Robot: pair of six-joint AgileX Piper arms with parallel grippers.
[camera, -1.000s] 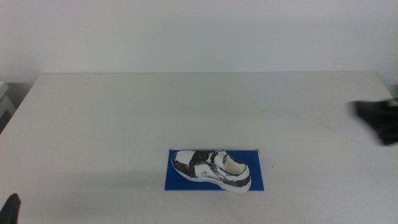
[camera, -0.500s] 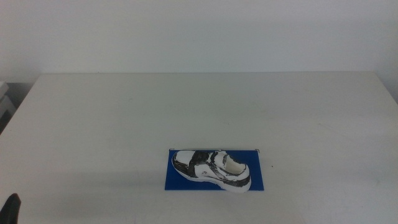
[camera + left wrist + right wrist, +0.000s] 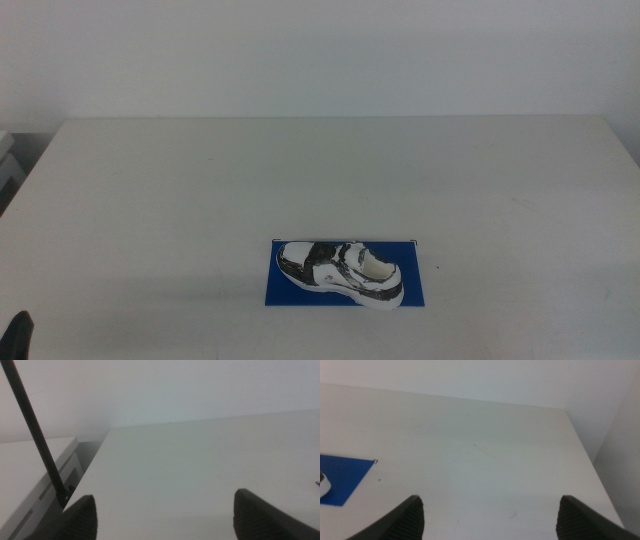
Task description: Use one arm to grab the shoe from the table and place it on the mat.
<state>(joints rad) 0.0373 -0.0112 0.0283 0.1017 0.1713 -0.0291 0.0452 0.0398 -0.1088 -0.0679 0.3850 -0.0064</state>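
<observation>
1. Shoe (image 3: 341, 273) lies on the blue mat (image 3: 286, 292), toe toward my left in the middle view, heel toward the right, sole down, near the front of the white bench (image 3: 300, 180).
2. I see the left gripper (image 3: 165, 512) parked over the bench's left corner, jaws spread wide and empty; only a dark tip shows in the middle view.
3. I see the right gripper (image 3: 490, 515) over the right side, jaws spread, empty, the mat's corner well apart from it.

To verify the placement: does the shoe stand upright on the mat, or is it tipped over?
Upright: the shoe rests on its white sole, opening upward, within the blue mat.
</observation>
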